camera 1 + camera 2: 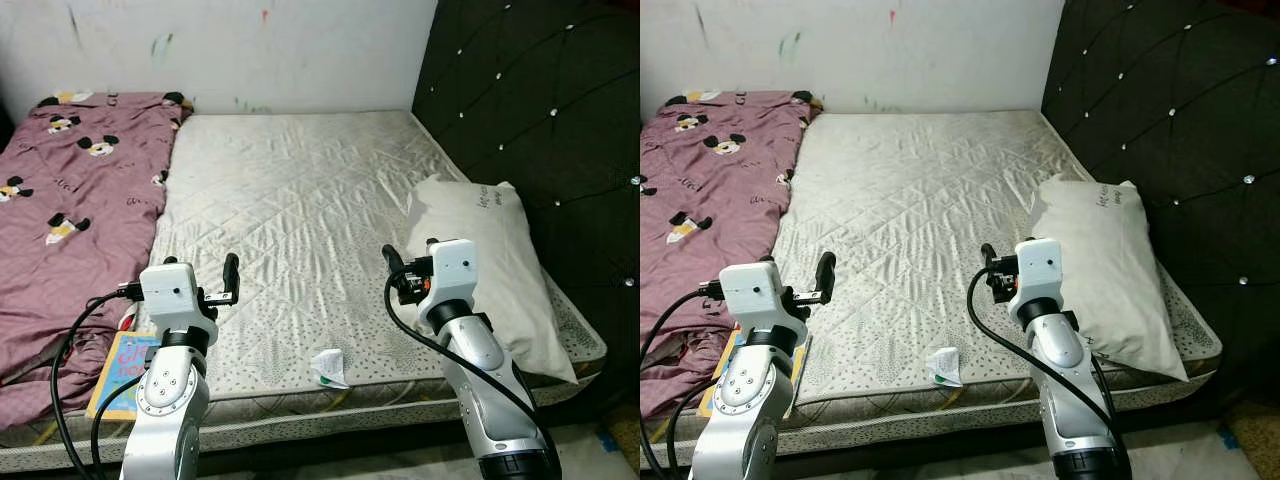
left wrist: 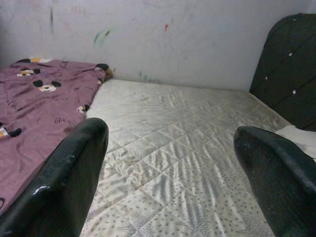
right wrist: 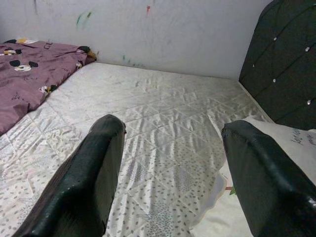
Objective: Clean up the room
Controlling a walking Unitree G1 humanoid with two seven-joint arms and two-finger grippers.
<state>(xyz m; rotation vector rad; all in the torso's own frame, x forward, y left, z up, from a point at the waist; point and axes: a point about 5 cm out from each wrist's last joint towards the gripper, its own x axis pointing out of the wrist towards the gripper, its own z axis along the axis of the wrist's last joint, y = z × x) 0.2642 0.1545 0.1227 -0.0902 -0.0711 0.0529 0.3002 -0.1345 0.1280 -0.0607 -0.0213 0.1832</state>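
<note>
A bare white quilted mattress (image 1: 290, 190) lies before me. A purple blanket with cartoon mouse prints (image 1: 70, 200) covers its left side. Against the black padded headboard (image 1: 540, 100) on the right rests a white pillow (image 1: 490, 260). A small crumpled white wrapper (image 1: 328, 367) sits near the mattress's front edge, between my two arms. A colourful children's book (image 1: 122, 370) lies at the front left, partly under my left arm. My left gripper (image 1: 230, 278) and right gripper (image 1: 395, 265) both hover open over the front of the mattress, holding nothing.
A white wall with paint marks (image 1: 250, 40) closes the far side. The headboard runs along the whole right side. A strip of floor (image 1: 600, 450) shows at the bottom right, past the mattress corner.
</note>
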